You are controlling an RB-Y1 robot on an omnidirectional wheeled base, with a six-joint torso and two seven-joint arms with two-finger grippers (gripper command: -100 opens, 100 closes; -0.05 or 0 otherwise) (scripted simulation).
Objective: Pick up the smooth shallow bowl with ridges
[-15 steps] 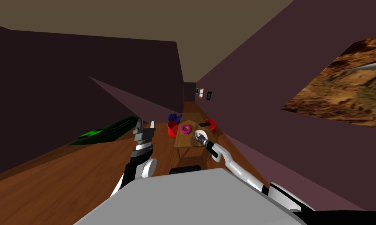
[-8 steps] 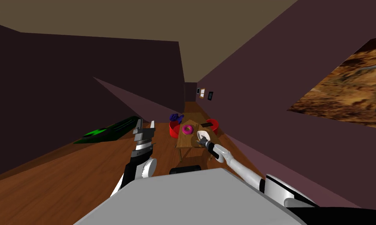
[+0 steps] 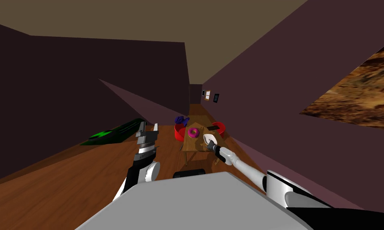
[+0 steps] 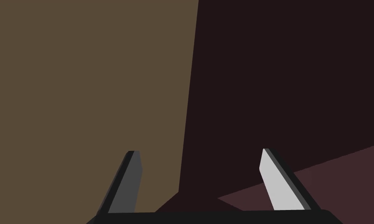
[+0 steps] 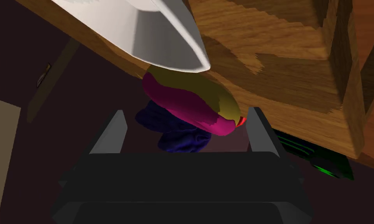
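white bowl (image 5: 143,27) lies just past my farther-stretched right gripper (image 5: 186,111).

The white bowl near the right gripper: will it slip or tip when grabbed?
Probably rigid: the white bowl shows a crisp, thin rim. Its smooth flared wall may slip between the right gripper's open thin fingers. Shallow and wide on the table, it would likely slide rather than tip.

The head view is taken from above, level, facing forward to a distant table (image 3: 196,144). The right wrist view is set close at the table edge; bowl (image 5: 151,31) and doughnut (image 5: 190,103) are shared. The left wrist view is turned away.
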